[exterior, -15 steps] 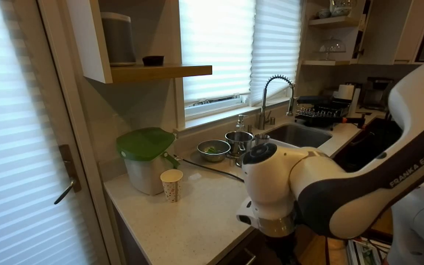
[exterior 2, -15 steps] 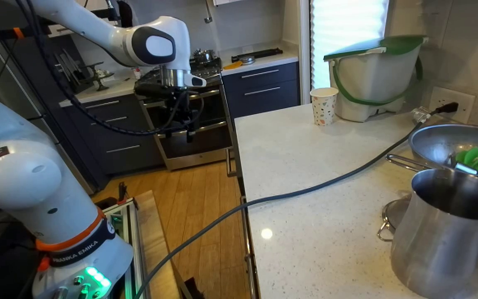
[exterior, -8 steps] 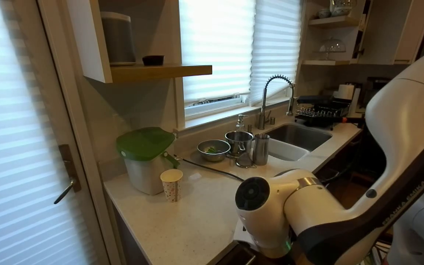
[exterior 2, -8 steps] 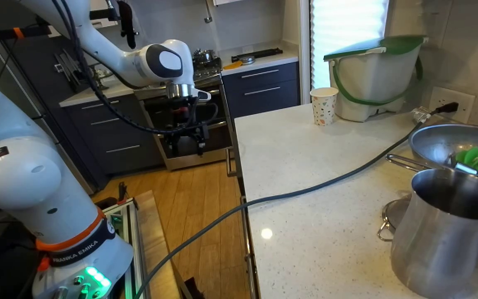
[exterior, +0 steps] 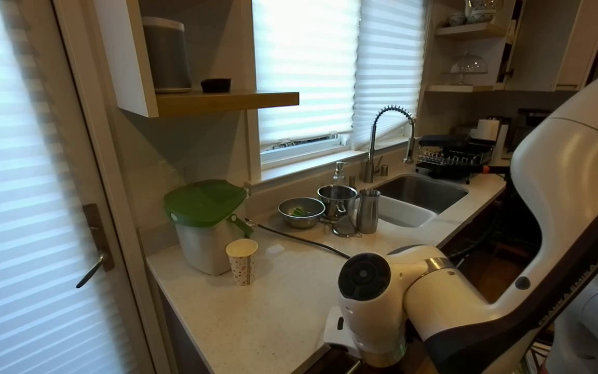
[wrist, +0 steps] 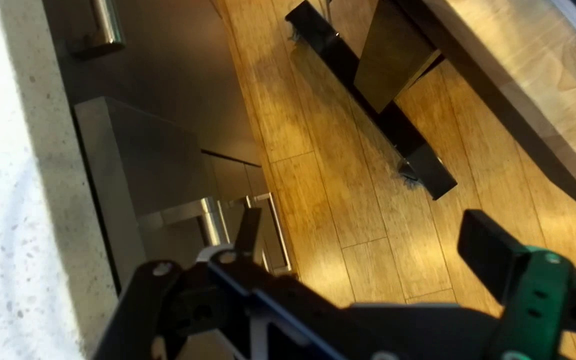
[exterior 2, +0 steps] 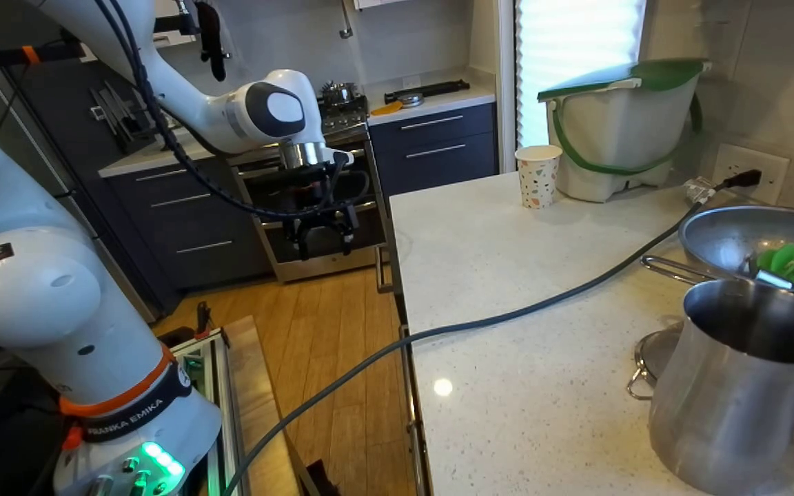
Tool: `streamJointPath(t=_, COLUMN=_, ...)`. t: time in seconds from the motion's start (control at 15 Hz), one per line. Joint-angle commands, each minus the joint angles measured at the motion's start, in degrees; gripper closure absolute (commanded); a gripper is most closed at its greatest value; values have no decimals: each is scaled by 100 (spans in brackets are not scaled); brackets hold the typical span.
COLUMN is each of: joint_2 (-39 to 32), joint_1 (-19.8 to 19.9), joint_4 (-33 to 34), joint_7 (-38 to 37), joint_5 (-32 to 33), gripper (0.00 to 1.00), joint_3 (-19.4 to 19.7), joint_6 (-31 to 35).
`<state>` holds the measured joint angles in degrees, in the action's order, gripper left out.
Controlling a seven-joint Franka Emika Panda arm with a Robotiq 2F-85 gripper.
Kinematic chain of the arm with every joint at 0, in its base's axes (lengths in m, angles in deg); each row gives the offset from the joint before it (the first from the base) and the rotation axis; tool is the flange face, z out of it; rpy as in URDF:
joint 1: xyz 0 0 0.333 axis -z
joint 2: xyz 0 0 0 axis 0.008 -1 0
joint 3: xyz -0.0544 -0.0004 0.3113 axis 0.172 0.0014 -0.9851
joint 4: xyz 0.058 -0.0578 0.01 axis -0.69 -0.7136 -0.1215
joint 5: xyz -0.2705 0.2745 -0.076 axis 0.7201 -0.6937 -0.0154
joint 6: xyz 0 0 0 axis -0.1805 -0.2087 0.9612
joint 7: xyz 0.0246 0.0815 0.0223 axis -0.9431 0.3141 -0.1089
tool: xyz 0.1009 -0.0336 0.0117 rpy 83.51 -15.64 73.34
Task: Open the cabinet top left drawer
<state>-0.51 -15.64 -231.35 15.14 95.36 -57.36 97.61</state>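
The cabinet (exterior: 273, 317) is the base unit under the pale speckled countertop. Its countertop also shows in an exterior view (exterior 2: 507, 262). In the wrist view, its brownish drawer front (wrist: 155, 160) lies at left, under the counter edge. A bar handle (wrist: 212, 222) sticks out from this front, and the same unit's handle shows end-on in an exterior view (exterior 2: 383, 269). My gripper (wrist: 365, 240) is open with nothing between its fingers. One finger is near the handle in the picture; contact cannot be told. In an exterior view the gripper (exterior 2: 323, 244) hangs beside the counter, apart from it.
A paper cup (exterior 2: 538, 178) and a green-lidded bin (exterior 2: 621, 127) stand on the countertop. A grey cable (exterior 2: 507, 317) crosses it and hangs off the edge. A steel pitcher (exterior 2: 741, 386) stands nearby. The robot's wooden stand (wrist: 533, 90) is at right in the wrist view.
The arm has come down, and the gripper has moved lower and closer to the counter's front. The steel pitcher and sink are less covered by the arm. The drawer handles look unmoved.
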Motion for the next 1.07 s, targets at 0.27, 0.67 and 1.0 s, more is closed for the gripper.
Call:
streamJointPath(t=0.27, joint_2=-280, joint_1=287, joint_4=-594, joint_7=224, joint_5=671, gripper=0, joint_3=103, joint_6=2191)
streamJointPath(t=0.67, joint_2=-591, joint_1=485, joint_4=-720, joint_7=199, joint_5=778, gripper=0, joint_3=153, joint_6=3153)
streamJointPath(t=1.0, joint_2=-863, joint_1=626, joint_4=-720, joint_7=-72, joint_5=1476, gripper=0, joint_3=155, joint_6=3641)
